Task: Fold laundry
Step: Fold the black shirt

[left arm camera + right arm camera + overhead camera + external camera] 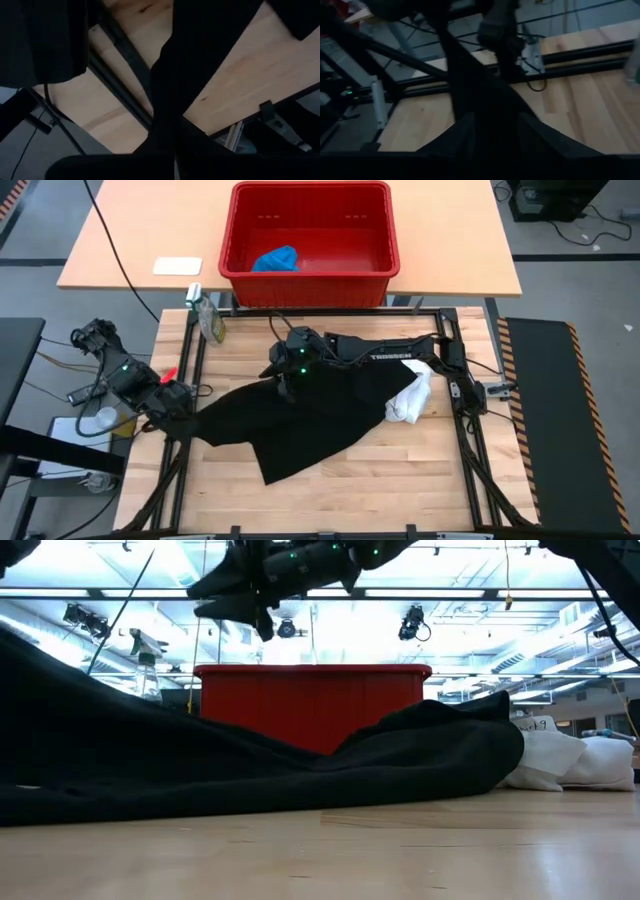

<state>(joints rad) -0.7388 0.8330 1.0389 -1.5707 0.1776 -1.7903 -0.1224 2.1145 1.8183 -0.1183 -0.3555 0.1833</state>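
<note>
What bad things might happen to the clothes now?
1. The left hand is shut on a corner of the black garment at the table's left edge; a further pull could drag cloth off the side.
2. The right hand sits over the black garment's top edge, fingers apart in its wrist view, so it may lose the cloth.
3. The white garment lies partly under the black one and could get dragged along.

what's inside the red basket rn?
One blue garment lies bunched in a corner of the basket. The rest of the floor looks bare. Anything under the blue garment is hidden.
</note>
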